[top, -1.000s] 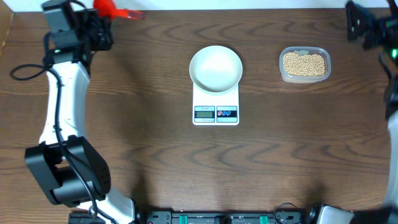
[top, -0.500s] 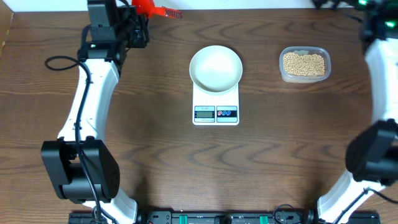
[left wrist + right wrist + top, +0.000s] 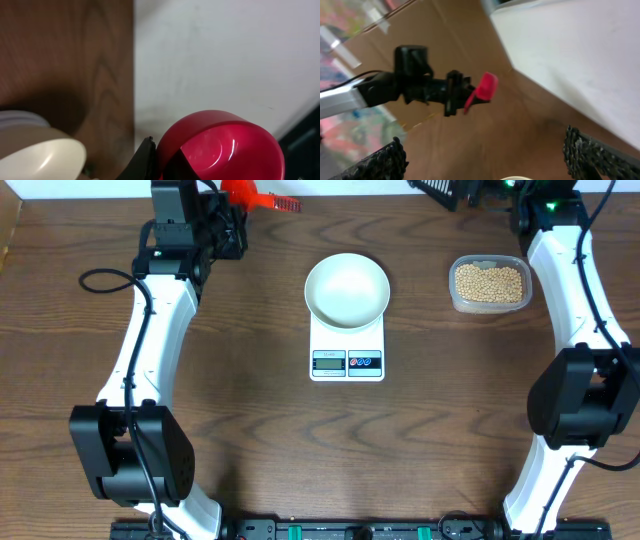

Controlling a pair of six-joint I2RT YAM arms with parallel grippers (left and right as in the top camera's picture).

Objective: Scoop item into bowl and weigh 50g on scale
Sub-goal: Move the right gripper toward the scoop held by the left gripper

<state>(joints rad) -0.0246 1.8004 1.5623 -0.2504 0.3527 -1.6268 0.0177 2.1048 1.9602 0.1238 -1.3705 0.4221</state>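
Note:
The white bowl [image 3: 347,288] sits empty on the white scale [image 3: 347,362] at mid-table. It also shows in the left wrist view [image 3: 40,155]. Tan beans [image 3: 489,282] fill a clear tub [image 3: 455,298] to its right. My left gripper [image 3: 230,202] at the back left edge is shut on a red scoop [image 3: 244,193]. The scoop's red cup shows at the lower right of the left wrist view [image 3: 220,145], beside one black finger [image 3: 146,161]. My right gripper [image 3: 447,188] is open and empty at the back edge, left of the tub. Its fingers [image 3: 487,160] are spread wide and face the left arm and scoop [image 3: 483,90].
A white wall or board [image 3: 225,50] runs along the table's back edge. Arm bases and electronics [image 3: 350,530] line the front edge. A black cable [image 3: 100,280] loops beside the left arm.
My left gripper has moved right along the back edge with the red scoop in it. My right arm has swung in from the far right to the back edge near the tub.

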